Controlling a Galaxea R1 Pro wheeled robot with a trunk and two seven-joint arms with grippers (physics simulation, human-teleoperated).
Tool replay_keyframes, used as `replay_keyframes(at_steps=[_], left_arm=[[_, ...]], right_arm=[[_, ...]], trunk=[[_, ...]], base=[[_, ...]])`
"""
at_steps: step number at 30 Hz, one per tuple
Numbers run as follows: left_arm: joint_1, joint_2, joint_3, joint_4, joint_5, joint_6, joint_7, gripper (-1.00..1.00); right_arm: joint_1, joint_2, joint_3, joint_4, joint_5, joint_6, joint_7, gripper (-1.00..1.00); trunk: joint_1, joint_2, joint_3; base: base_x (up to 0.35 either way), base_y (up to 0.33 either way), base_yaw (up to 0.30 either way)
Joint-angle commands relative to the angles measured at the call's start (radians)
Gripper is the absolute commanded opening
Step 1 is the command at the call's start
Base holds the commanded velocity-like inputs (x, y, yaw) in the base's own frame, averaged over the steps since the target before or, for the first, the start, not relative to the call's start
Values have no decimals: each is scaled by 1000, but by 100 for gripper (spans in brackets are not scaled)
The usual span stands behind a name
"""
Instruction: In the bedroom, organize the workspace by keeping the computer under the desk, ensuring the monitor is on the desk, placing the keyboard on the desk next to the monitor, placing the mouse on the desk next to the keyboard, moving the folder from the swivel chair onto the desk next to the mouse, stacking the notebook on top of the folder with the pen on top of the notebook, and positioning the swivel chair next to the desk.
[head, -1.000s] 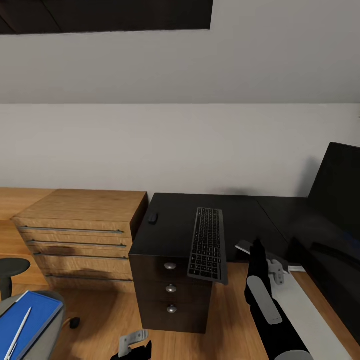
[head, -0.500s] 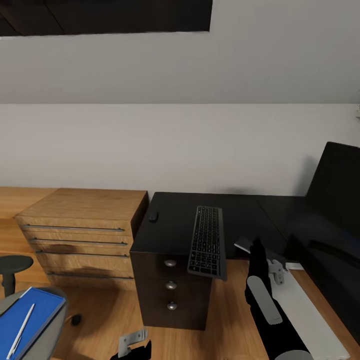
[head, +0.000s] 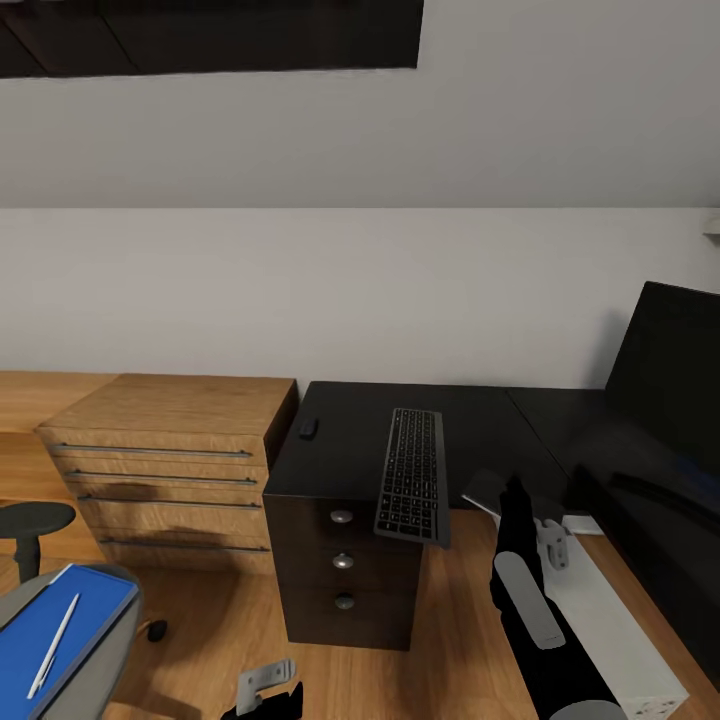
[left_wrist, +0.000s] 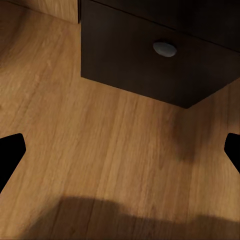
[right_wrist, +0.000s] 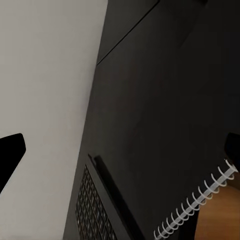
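The black desk (head: 350, 455) carries a dark keyboard (head: 411, 487) that overhangs its front edge, and a small black mouse (head: 307, 430) near its left side. At the right stands the black monitor (head: 668, 395). A spiral notebook (head: 482, 490) lies at the desk edge, partly behind my right arm; its white coil (right_wrist: 197, 205) is near the keyboard (right_wrist: 100, 205). The blue folder (head: 55, 630) with a white pen (head: 55, 645) rests on the swivel chair (head: 100, 665) at lower left. My right gripper (head: 515, 497) (right_wrist: 120, 155) is open over the desk. My left gripper (head: 272, 698) (left_wrist: 120, 155) hangs open above the wooden floor.
A wooden chest of drawers (head: 165, 455) stands left of the desk. The desk's drawer unit (head: 343, 570) (left_wrist: 160, 60) faces me. A long white box (head: 610, 620) lies on the floor under the desk's right part. A chair armrest (head: 32, 520) is at far left.
The whole picture has drifted: desk and chest sit slightly higher and the chair further right, so the camera moved. Both arms hold the same places in the picture.
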Motion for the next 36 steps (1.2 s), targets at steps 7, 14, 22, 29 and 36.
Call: replay_keyframes(at_steps=[7,14,22,29,36], left_arm=[[-1,1,-4,-2,7,2,10,100],[-1,1,-4,-2,7,2,10,100],[-1,1,-4,-2,7,2,10,100],[-1,1,-4,-2,8,2,10,100],[-1,1,-3,-2,8,2,10,100]], right_arm=[[-1,0,0,-1,-4,-3,-1,100],[-1,0,-1,-1,-4,-3,-1,100],[-1,0,-2,-1,-4,-3,-1,100],[-1,0,-2,-1,-4,-3,-1,100],[-1,-1,-2,-1,-4,-2,-1,100]], trunk=[[0,-1,-1],[0,-1,-1],[0,-1,-1],[0,-1,-1],[0,-1,-1]], base=[[-1,0,0],[-6,0,0],[-207,0,0],[-114,0,0],[-17,0,0]])
